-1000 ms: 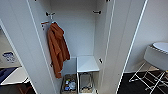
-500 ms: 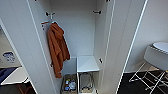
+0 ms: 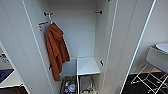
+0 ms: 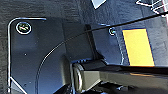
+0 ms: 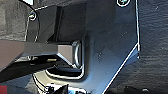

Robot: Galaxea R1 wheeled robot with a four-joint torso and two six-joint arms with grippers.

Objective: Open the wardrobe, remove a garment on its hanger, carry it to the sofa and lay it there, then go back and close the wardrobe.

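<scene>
- Wardrobe (image 3: 82, 37), centre of head view: both doors swung wide, white interior exposed.
- Orange-rust hooded garment (image 3: 56, 50), upper left of interior, hangs from a hook (image 3: 48, 14) on the left wall.
- White shelf (image 3: 87, 65) lower centre; clutter in a basket (image 3: 68, 86) at bottom.
- White wire-legged chair (image 3: 155, 65), far right edge.
- L & R pincers: state can't be told from wrist views.

A dark plate (image 4: 37, 57) with a pale rounded edge is showing round screw fittings (image 4: 23, 27) at its corners. A thin black cable (image 4: 75, 37) is arcing over it, beside a grey-brown jointed bar (image 4: 120, 77). A yellow rectangle (image 4: 138, 47) is lying beside the plate.
</scene>
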